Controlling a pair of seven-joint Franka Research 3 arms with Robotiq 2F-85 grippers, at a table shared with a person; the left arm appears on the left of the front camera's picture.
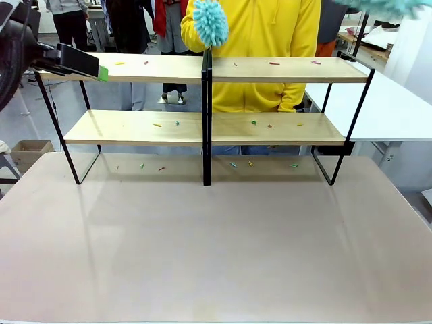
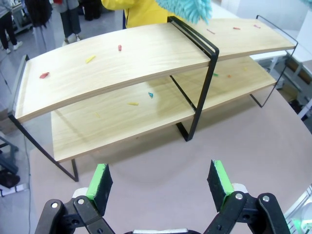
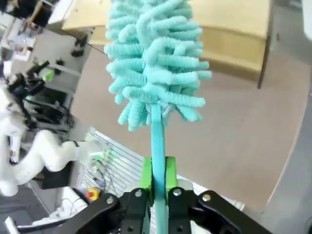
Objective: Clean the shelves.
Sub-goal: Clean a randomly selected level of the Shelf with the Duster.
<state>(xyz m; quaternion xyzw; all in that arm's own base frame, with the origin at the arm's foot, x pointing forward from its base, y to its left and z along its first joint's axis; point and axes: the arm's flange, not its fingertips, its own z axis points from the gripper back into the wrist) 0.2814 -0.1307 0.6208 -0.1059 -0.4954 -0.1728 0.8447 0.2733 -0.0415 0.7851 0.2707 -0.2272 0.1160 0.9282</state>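
Left claw [image 2: 160, 181] is spread wide with nothing between the green pads [image 2: 100, 179]; in the front view it sits in the upper left of the frame [image 1: 94, 68], right by the left end of the top board. Right claw [image 3: 157, 178] is clamped on the handle of a teal duster [image 3: 156, 63], handle running straight up the frame, fluffy head toward the shelves [image 3: 234, 29] at the top. Worktop [image 1: 216, 250] is plain beige and bare in front. The shelves [image 1: 169, 69] stand across the upper half of the front view, long axis left to right, open side to the camera, black upright in the middle; in the left wrist view they run diagonally from lower left to upper right [image 2: 146, 58]. Small coloured bits [image 1: 254, 122] are scattered on both boards and on the worktop under them. A second teal duster head [image 1: 210, 21] is at top centre, in front of a person in yellow [image 1: 270, 30]; can't tell who holds it. White table [image 1: 391, 108] at right, cardboard box [image 1: 27, 152] on the floor at left.
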